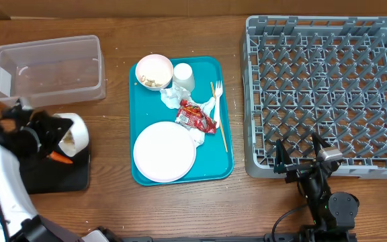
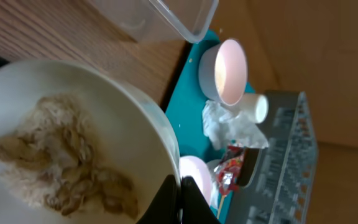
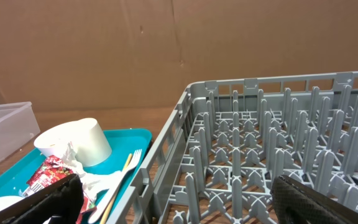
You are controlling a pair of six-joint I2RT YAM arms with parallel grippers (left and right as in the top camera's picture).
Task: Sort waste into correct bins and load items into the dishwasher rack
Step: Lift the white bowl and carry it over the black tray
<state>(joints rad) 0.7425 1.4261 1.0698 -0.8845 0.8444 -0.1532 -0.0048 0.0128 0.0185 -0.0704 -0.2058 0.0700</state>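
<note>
One small white bowl [image 1: 78, 130] clamped at the rim by left gripper [image 2: 180, 200], tipped on its side over black tray [image 1: 69, 178], mouth toward table's left, food scraps [image 2: 67, 165] inside. Carrot [image 1: 60, 158] below, lying left-to-right. Right gripper [image 3: 179, 205] spread apart beside dishwasher rack [image 1: 328, 94].

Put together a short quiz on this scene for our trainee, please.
1. True or false: the dishwasher rack already holds the plate.
2. What does the left gripper hold? A) the cup B) a bowl with food scraps C) the fork
3. Which orange item lies on the black tray?
Key: 1 false; 2 B; 3 the carrot.
</note>
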